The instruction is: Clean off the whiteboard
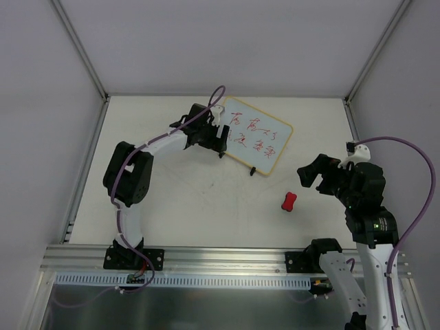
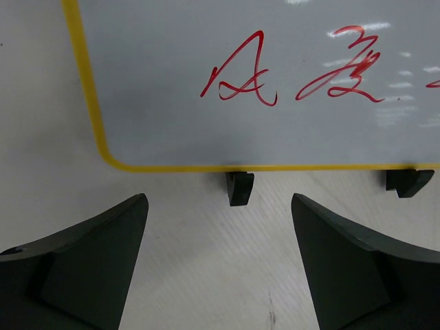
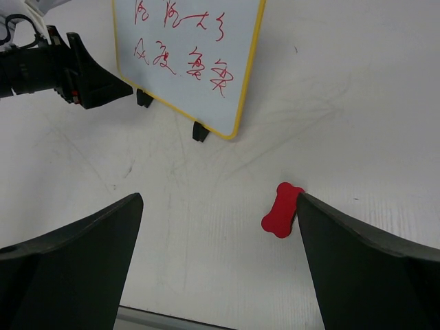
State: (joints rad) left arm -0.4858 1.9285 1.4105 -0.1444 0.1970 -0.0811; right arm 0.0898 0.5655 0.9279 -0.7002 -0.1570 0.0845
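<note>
Your right gripper (image 3: 218,199) sits nearest, fingers spread wide with nothing between them. In its wrist view the red eraser (image 3: 282,210) lies on the table (image 3: 357,103) by the tip of the 3 o'clock finger. From above, the eraser is at that gripper's 8 o'clock, apart from it. The whiteboard (image 1: 258,137) sits askew toward the table's 12 o'clock, red writing (image 2: 240,72) across it, with the eraser off at its 5 o'clock. Your left gripper (image 2: 220,199) faces the board's edge near a corner, fingers parted and empty, with one black foot (image 2: 240,187) just ahead.
</note>
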